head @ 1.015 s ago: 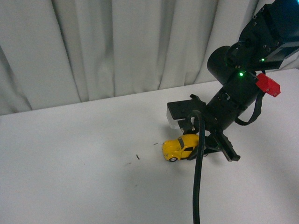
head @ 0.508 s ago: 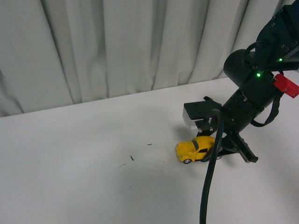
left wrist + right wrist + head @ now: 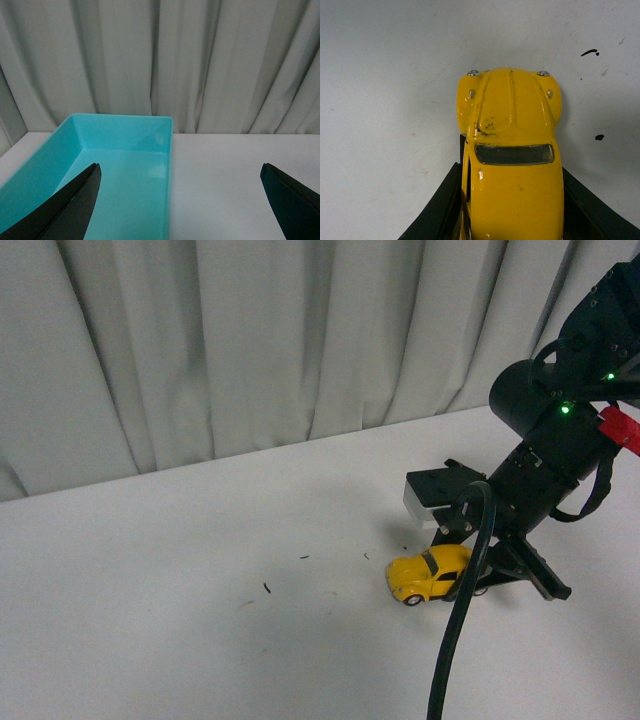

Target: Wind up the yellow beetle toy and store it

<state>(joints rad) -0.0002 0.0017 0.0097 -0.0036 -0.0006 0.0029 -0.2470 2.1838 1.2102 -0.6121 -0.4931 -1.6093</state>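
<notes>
The yellow beetle toy (image 3: 428,575) rests with its wheels on the white table (image 3: 200,580), nose pointing left in the front view. My right gripper (image 3: 470,580) is shut on its rear half, a black finger (image 3: 440,210) pressed against each side of the yellow beetle toy (image 3: 512,160), whose hood and dark windscreen stick out ahead. My left gripper (image 3: 182,200) is open with nothing between its fingertips; it hangs above the edge of a turquoise bin (image 3: 75,145) and does not show in the front view.
Grey curtains (image 3: 250,340) hang behind the table's far edge. A few small dark specks (image 3: 267,588) lie on the white surface left of the toy. A black cable (image 3: 455,640) hangs in front of the right arm.
The right gripper has slid the toy to the right and slightly nearer along the table. The dark specks stay behind on its left.
</notes>
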